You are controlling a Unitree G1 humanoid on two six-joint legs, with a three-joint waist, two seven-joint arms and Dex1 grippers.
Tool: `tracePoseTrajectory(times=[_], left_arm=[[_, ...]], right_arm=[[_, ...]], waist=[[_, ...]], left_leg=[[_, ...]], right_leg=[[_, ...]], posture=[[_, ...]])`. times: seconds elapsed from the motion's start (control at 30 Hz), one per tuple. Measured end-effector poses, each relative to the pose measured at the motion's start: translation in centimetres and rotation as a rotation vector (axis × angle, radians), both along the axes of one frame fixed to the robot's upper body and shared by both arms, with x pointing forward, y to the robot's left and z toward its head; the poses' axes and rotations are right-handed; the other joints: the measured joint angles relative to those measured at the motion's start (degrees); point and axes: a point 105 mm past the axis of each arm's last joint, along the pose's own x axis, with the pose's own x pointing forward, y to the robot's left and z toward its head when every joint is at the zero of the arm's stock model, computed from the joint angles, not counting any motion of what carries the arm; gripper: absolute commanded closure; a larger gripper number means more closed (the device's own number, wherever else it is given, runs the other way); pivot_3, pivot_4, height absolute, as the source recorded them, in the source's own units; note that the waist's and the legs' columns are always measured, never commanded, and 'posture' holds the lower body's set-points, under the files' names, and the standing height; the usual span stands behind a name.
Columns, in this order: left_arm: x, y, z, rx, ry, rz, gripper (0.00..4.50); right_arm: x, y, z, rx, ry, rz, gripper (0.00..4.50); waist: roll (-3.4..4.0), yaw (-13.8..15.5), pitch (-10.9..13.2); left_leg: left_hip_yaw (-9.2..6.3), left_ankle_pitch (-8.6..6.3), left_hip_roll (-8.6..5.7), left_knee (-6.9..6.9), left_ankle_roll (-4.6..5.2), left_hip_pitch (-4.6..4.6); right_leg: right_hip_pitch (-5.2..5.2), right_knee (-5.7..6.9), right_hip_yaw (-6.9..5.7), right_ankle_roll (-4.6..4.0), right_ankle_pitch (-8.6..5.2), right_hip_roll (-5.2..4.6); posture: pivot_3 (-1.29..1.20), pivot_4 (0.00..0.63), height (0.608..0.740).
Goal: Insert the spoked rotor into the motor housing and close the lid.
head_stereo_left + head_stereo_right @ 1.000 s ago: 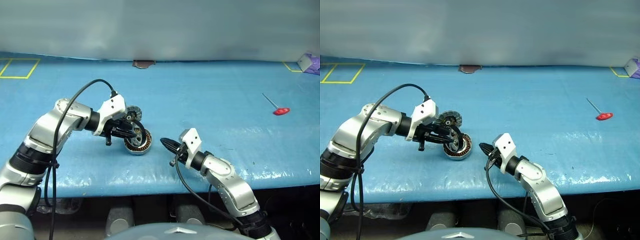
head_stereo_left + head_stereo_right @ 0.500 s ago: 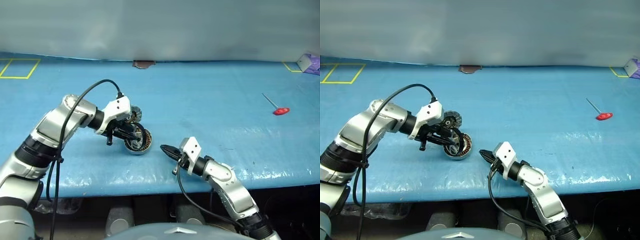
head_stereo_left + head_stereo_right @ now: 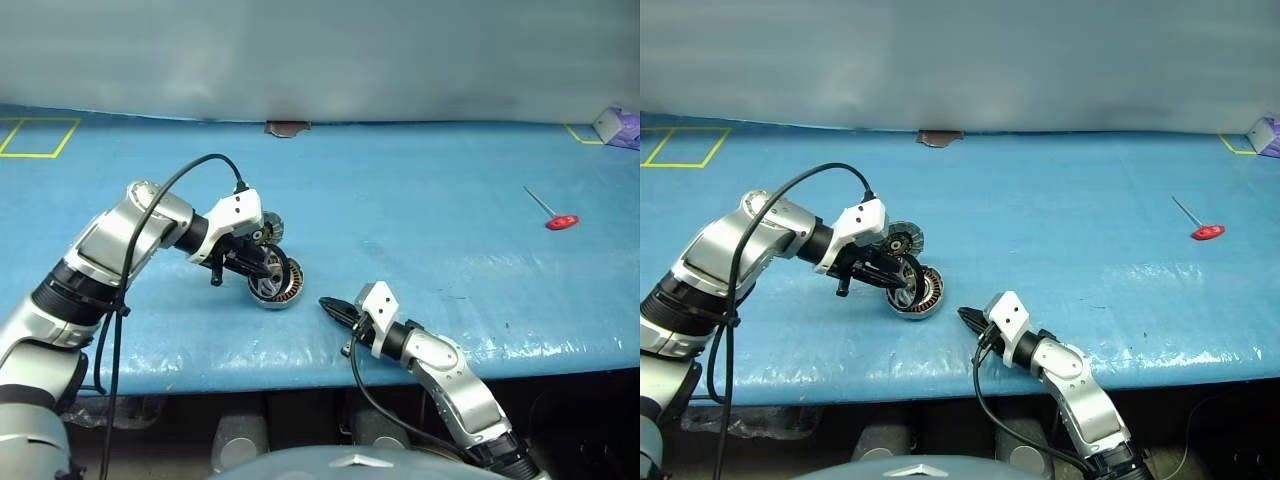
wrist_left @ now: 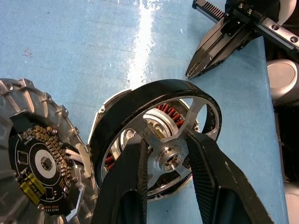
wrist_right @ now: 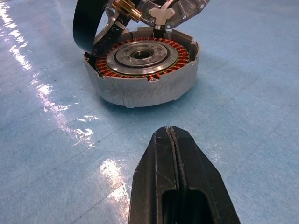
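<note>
Nearest the table edge, the right gripper [image 3: 328, 304] sits with fingers pressed together, pointing at the motor housing [image 5: 145, 70]. Beyond, the left gripper [image 3: 272, 272] pinches the spoked rotor [image 4: 156, 135], tilted over the housing; the lid [image 4: 39, 161] stands open behind.

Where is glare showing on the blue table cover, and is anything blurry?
Left wrist view: a bright streak on the blue table cover above the spoked rotor. Right wrist view: glossy patches beside the motor housing; the right tool looks soft. Head views: sheen along the near edge.
</note>
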Motion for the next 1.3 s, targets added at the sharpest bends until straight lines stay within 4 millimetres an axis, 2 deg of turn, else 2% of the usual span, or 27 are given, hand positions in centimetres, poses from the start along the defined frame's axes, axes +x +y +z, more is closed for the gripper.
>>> tracePoseTrajectory(times=[0.33, 1.17, 1.27, 1.3], left_arm=[[0.06, 0.36, -0.1, 0.028, 0.003, 0.014, 3.14], [0.08, -0.18, -0.54, 0.113, 0.037, -0.061, 3.14], [0.37, -0.31, -0.58, 0.115, 0.037, -0.059, 2.57], [0.43, -0.35, -0.61, 0.118, 0.036, -0.061, 2.24]], right_arm=[[0.12, 0.34, -0.1, 0.004, 0.003, -0.009, 4.5], [0.27, 0.32, -0.66, -0.012, 0.013, -0.037, 4.5], [0.27, 0.28, -0.71, -0.012, 0.015, -0.041, 4.5], [0.27, 0.26, -0.71, -0.012, 0.015, -0.043, 4.5]], waist=[[0.0, -0.06, 0.0], [-0.01, -0.03, -0.01], [-0.01, -0.04, -0.01], [-0.01, -0.06, -0.01]], left_leg=[[0.01, 0.0, 0.0, 0.0, 0.0, 0.01], [0.02, 0.0, 0.0, 0.01, 0.0, 0.03], [0.02, 0.0, 0.0, 0.03, 0.01, 0.03], [0.02, 0.0, 0.0, 0.03, 0.01, 0.04]], right_leg=[[-0.01, 0.01, 0.41, 0.0, 0.0, 0.27], [-0.01, 0.01, 0.84, 0.01, 0.0, 0.53], [-0.01, 0.01, 1.02, 0.01, -0.01, 0.66], [-0.01, 0.01, 1.06, 0.01, -0.01, 0.69]], posture=[[0.0, 0.15, 0.74], [0.0, 0.15, 0.74], [0.0, 0.15, 0.74], [0.0, 0.15, 0.74]])
